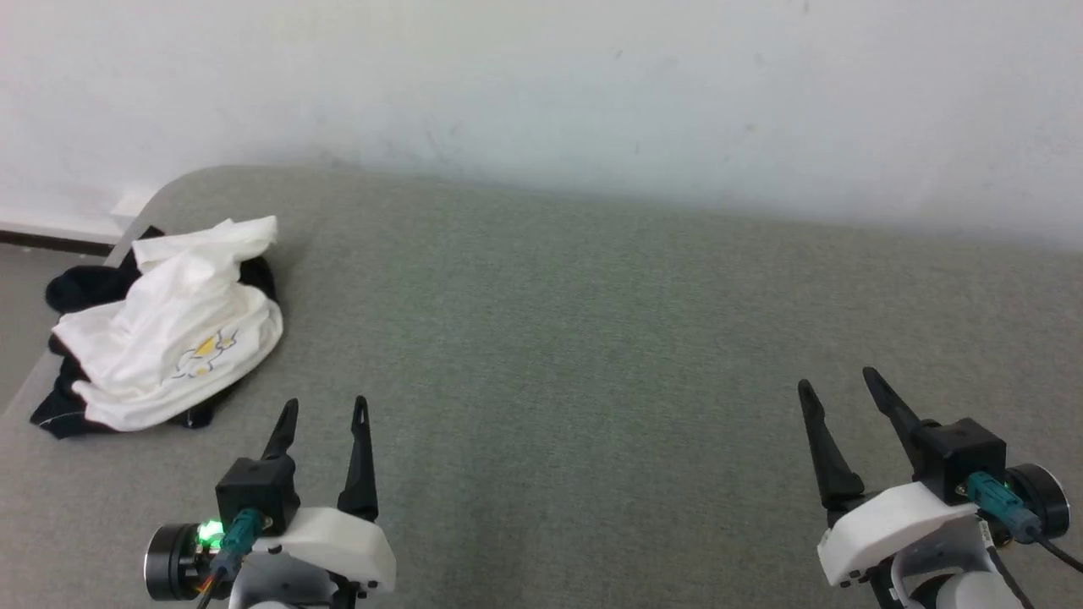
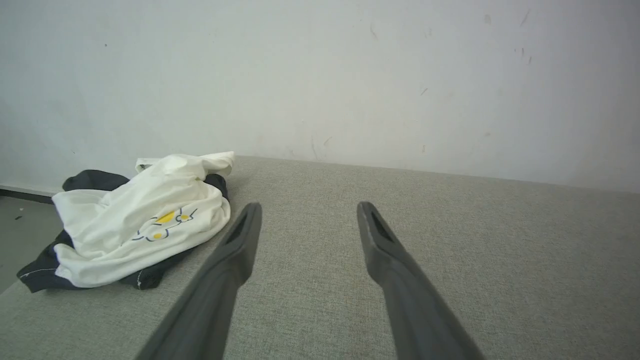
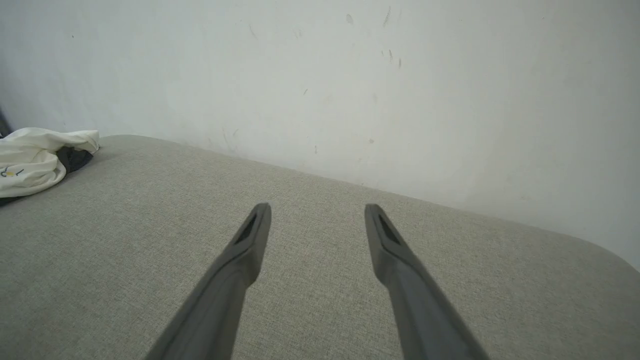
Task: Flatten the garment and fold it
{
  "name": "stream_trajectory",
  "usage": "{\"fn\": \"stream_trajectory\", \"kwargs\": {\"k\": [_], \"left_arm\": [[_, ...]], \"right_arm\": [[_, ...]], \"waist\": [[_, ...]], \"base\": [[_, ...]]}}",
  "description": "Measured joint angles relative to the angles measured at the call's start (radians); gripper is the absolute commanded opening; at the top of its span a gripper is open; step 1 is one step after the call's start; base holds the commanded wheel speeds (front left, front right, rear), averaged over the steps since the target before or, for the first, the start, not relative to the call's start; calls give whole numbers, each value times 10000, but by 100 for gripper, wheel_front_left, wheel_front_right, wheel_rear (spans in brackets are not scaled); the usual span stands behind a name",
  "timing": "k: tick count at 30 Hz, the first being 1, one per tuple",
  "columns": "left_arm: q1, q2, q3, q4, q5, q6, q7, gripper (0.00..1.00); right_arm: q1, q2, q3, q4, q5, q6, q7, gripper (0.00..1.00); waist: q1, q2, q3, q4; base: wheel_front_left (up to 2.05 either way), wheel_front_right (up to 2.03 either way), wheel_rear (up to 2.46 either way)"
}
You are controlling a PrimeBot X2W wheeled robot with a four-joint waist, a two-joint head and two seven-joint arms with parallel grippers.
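Item: shirt (image 1: 169,338), long-sleeved, white body with black sleeves, lying unfolded in a crumpled heap. Location: far left part of the grey cloth-covered table (image 1: 592,338), close to its rounded back corner, with some of the black cloth reaching over the left edge. The white body lies on top, bunched and creased, and the black parts show beneath it and along its near and far sides. A small print (image 1: 203,351) of yellow spots and thin dark lines faces up on the near half of the heap. Tools: left gripper (image 1: 327,403), low at the near left, fingers spread wide apart with nothing between them, their tips just short of the near right side of the heap and not touching it. Right gripper (image 1: 836,379), low at the near right, well apart from the shirt, fingers likewise spread wide and holding nothing, above bare table. Surroundings: a plain pale wall (image 1: 541,85) runs behind the table, and a strip of grey floor (image 1: 17,321) shows past the table's left edge.
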Motion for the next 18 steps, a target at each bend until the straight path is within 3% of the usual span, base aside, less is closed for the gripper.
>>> {"fn": "stream_trajectory", "kwargs": {"k": [18], "left_arm": [[10,63,-25,59,-259,376,-353,100]], "right_arm": [[-65,0,224,117,86,0,-224,100]], "waist": [[0,0,-5,1132]], "base": [[0,0,0]]}}
